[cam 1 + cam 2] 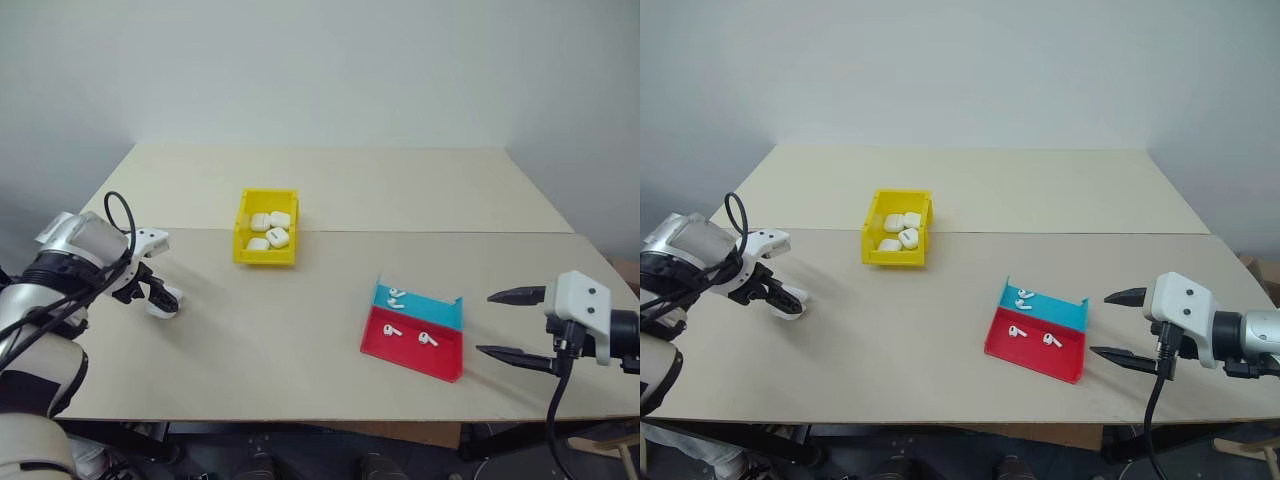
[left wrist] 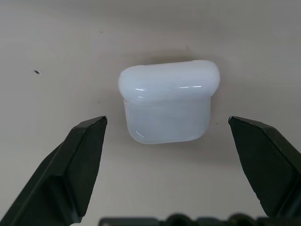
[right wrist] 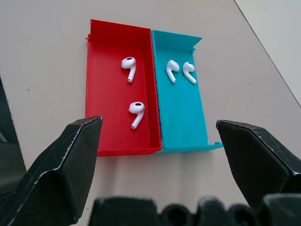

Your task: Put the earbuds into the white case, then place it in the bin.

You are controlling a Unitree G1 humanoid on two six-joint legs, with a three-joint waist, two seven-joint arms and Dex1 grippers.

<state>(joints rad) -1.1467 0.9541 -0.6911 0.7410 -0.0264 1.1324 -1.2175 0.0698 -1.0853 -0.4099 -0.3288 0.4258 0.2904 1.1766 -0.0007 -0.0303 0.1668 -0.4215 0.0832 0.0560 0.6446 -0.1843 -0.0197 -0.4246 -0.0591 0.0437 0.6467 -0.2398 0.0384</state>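
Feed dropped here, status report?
Both hands open, empty. Left hand over closed white case. Right hand faces earbuds in tray. Nothing in the way.

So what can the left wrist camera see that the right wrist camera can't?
The left wrist view looks down at one white case lying shut on the table, between the left gripper's open jaws and touching neither.

The right wrist view has the tray instead: two earbuds in its red half and two more in its blue half, beyond the right gripper's open jaws.

Both show a pair of wide-open black jaws holding nothing, and the same beige table.
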